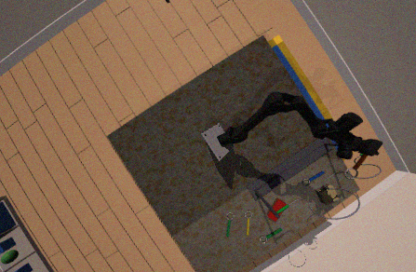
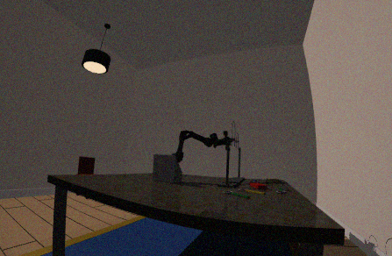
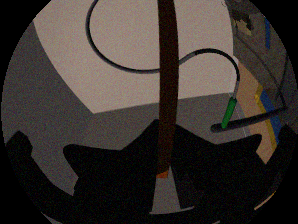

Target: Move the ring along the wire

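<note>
The orange handle [image 1: 359, 161] [image 3: 168, 75] looks dark brown in the dim light. My gripper [image 1: 364, 153] [image 3: 161, 123] is shut on its near end, and the handle points away from the fingers. The small ring [image 1: 349, 173] shows faintly at the handle's far end; in the wrist view it is out of frame. The grey wire [image 1: 380, 171] [image 3: 135, 71] curves behind the handle in the wrist view. One green part [image 3: 229, 112] joins a dark post [image 3: 255, 118], right of the handle. The other green part [image 1: 282, 210] is by the far post [image 1: 267, 203]. Whether the wire runs through the ring is too small to tell.
On the table lie a red block [image 1: 274, 215], a yellow-handled ring [image 1: 248, 226], a blue-handled ring [image 1: 316, 176] and green-handled rings [image 1: 228, 228] [image 1: 274, 233]. A dark lumpy object [image 1: 324, 195] is near the wire. The pale wall [image 1: 386, 224] is beyond the table.
</note>
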`<action>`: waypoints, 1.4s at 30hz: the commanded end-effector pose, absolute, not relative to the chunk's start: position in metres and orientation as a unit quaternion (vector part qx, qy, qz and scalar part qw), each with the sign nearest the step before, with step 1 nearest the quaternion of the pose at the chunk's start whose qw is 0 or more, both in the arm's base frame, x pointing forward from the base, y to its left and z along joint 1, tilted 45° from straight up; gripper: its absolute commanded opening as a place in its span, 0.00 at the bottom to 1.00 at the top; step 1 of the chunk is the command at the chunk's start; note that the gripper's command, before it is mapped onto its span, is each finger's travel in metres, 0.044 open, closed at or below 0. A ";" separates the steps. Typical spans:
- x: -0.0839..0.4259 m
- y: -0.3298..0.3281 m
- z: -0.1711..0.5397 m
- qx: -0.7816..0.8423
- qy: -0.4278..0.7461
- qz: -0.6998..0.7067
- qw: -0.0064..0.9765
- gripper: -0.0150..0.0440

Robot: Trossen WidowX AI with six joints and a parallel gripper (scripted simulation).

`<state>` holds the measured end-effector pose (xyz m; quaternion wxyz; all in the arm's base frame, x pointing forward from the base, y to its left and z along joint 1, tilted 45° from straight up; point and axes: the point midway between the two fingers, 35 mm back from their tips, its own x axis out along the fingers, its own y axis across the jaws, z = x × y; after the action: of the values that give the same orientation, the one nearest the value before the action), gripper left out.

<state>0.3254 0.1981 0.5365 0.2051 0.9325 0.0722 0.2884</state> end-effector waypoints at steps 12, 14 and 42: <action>0.325 0.232 0.510 0.896 0.097 0.290 0.323 0.00; 0.324 0.236 0.506 0.889 0.101 0.291 0.340 0.00; 0.321 0.276 0.423 0.725 0.165 0.282 0.606 0.00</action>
<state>0.3222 0.2741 0.4345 0.5762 0.7504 0.1570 0.2833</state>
